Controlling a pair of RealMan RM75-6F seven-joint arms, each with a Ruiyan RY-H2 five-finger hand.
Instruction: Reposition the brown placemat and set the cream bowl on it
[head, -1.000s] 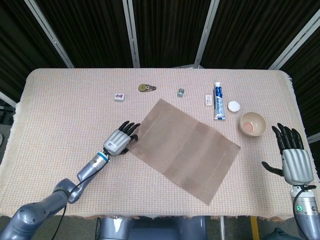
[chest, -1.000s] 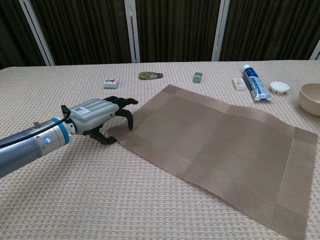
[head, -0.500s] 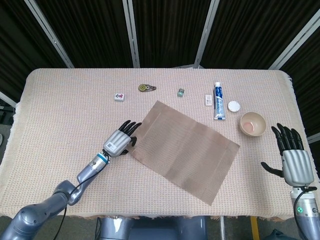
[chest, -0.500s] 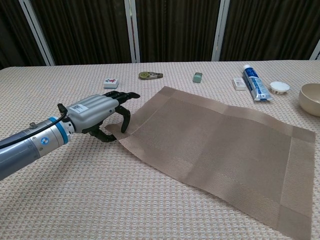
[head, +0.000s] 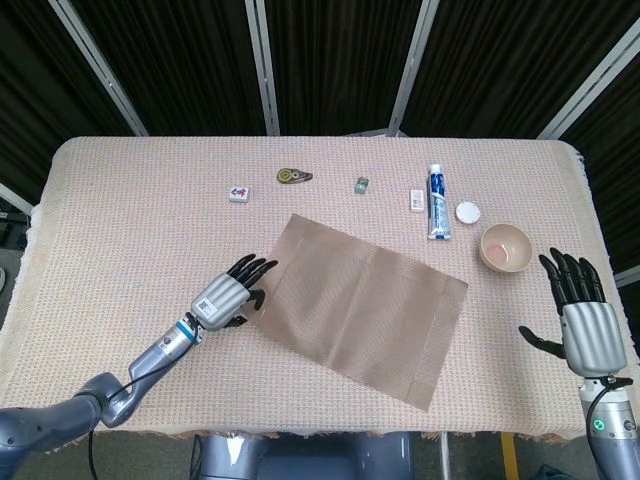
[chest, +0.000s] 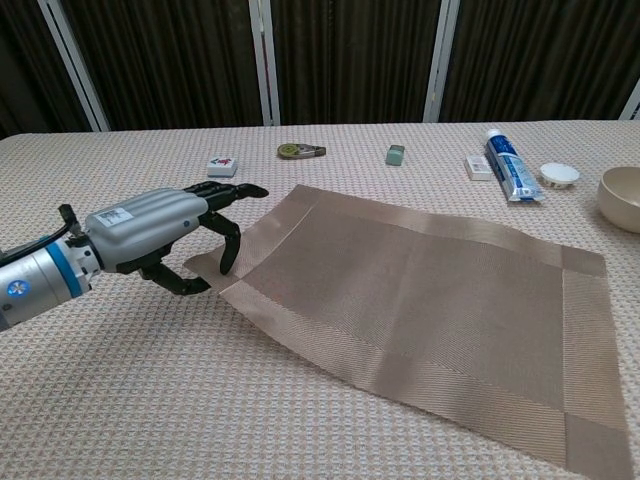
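The left hand (chest: 165, 225) is pinching the placemat's (head: 365, 305) left corner mid-counter. The bowl (head: 505, 246) is sitting right of it, near the cap (head: 467, 212), toothpaste (head: 437, 200) and eraser (head: 417, 200). The right hand (head: 585, 325) is hovering, fingers spread.

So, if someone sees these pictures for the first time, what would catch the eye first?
Most likely the big brown placemat lying askew in the middle of the table, with the left hand holding its near-left corner, which is lifted slightly off the cloth. Next, the cream bowl standing off the mat near the table's right edge, and the right hand open in front of it, touching nothing.
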